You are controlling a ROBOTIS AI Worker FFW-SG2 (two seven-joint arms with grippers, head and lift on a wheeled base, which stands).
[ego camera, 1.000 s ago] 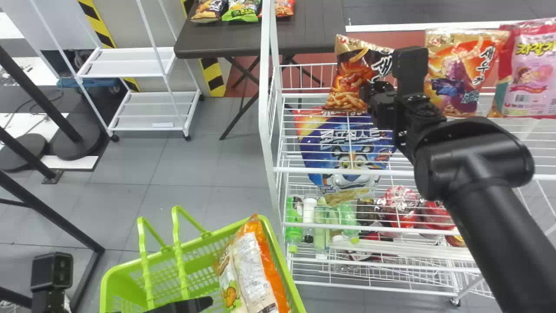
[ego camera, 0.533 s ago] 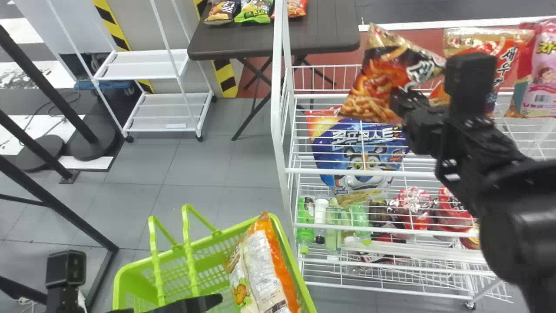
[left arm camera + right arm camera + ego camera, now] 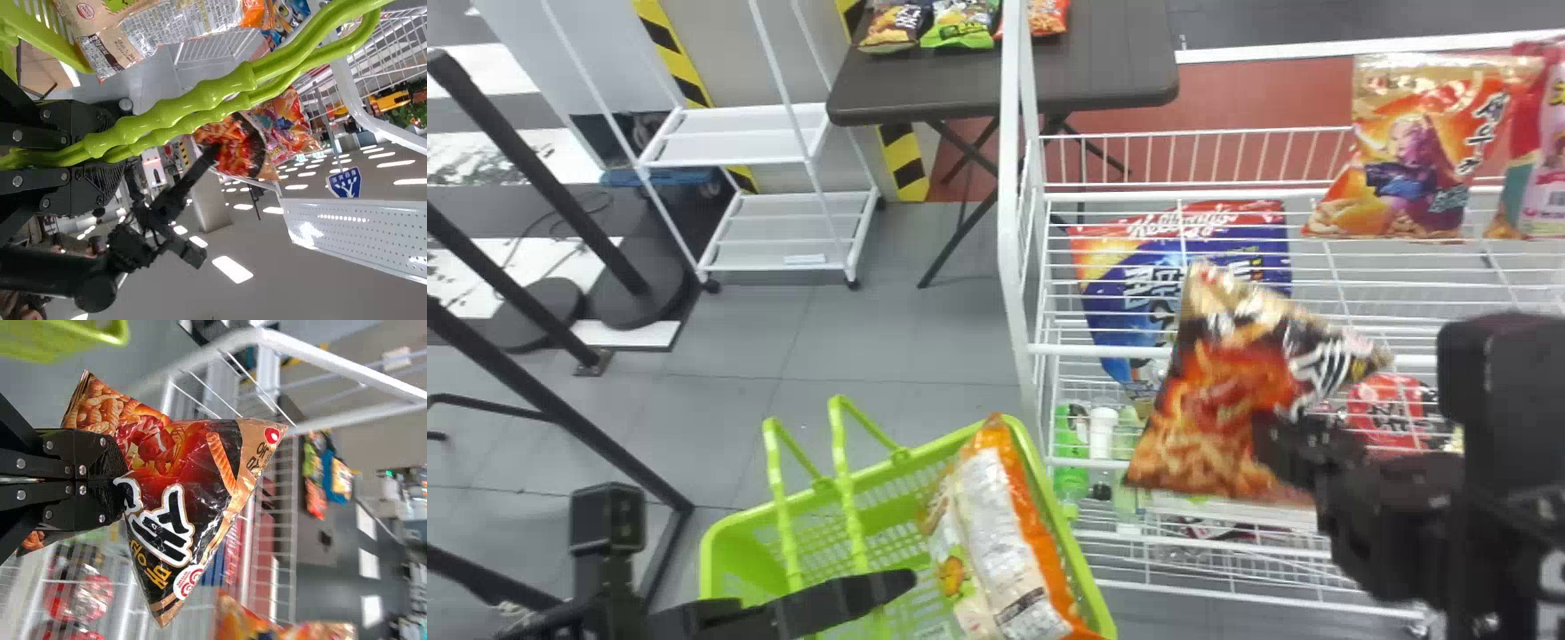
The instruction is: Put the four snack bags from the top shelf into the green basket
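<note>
My right gripper (image 3: 1285,444) is shut on a black-and-orange snack bag (image 3: 1218,400), held tilted in front of the rack; in the right wrist view the gripper (image 3: 120,470) pinches the bag (image 3: 193,480) across its side. The green basket (image 3: 720,569) stands at lower centre, with a white-and-orange bag (image 3: 996,533) inside along its right wall. Over the basket's left part is my left gripper (image 3: 871,594); in the left wrist view that gripper (image 3: 110,153) is closed around the green handles (image 3: 200,100). An orange snack bag (image 3: 1414,160) and a pink bag (image 3: 1549,160) stand on the top shelf.
The white wire rack's side post (image 3: 1011,222) rises right of the basket. Below the top level are a blue bag (image 3: 1129,293) and bottles (image 3: 1103,436). Behind stand a dark table (image 3: 925,89) and a white cart (image 3: 791,231).
The right gripper has brought the black-and-orange bag off the top shelf, towards me. The head view's scene has shifted rightward. The left gripper still holds the handles.
</note>
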